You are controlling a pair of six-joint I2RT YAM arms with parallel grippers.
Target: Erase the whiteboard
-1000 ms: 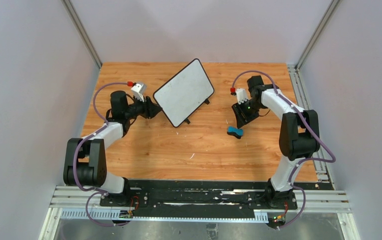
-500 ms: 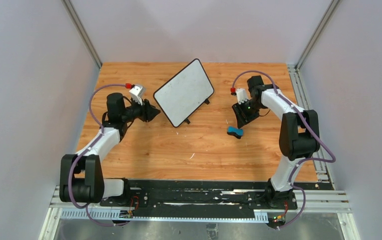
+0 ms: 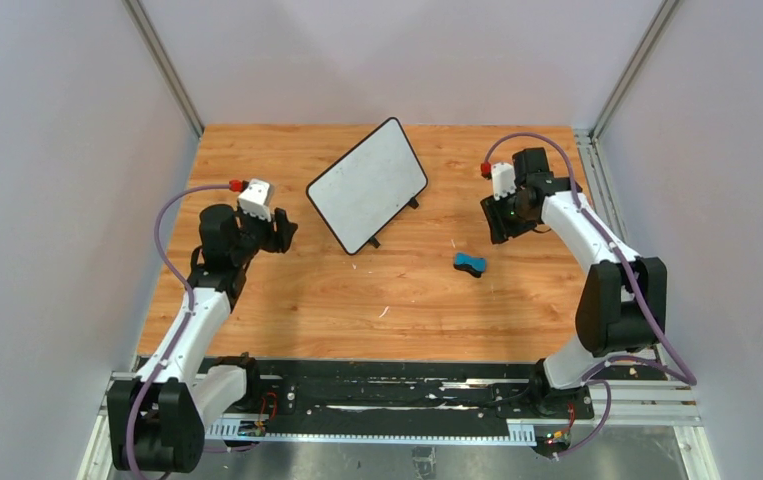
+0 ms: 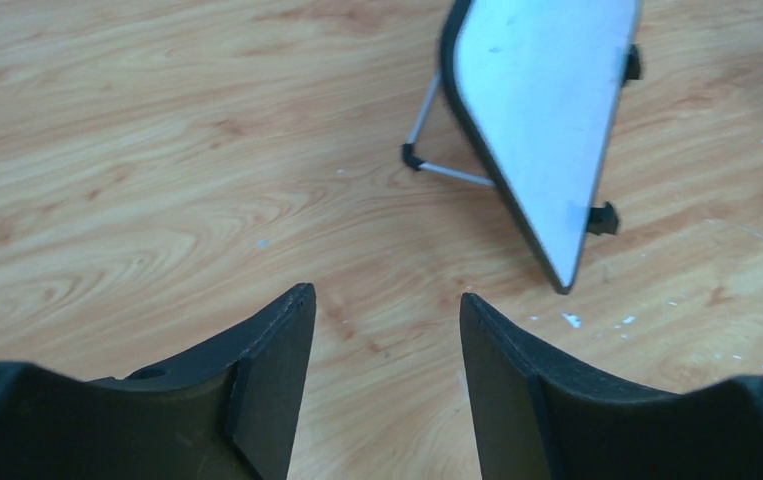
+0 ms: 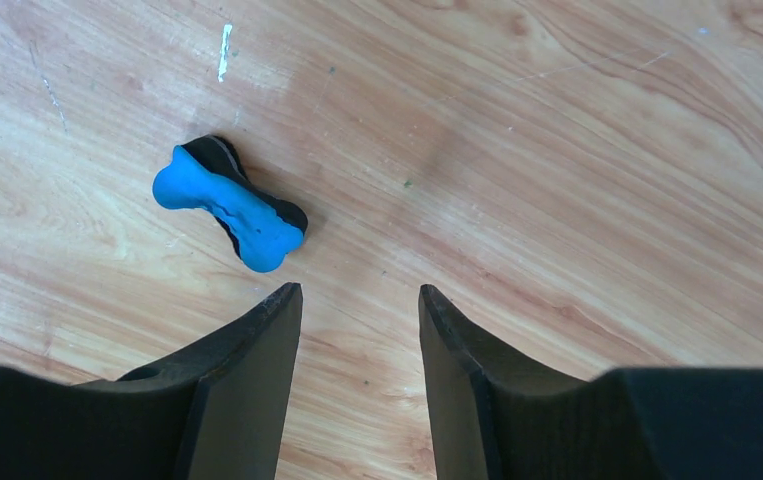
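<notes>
A wooden table between grey walls carries everything. We see the left jaws apart and empty, now wider and drawn back from the left edge of the whiteboard. It stands propped at the far middle, its face clean. The right jaws, also apart and empty, have withdrawn to the whiteboard's right, leaving the blue eraser lying to its near right. We judge the erasing finished.

blue bone-shaped eraser, wooden table
</notes>
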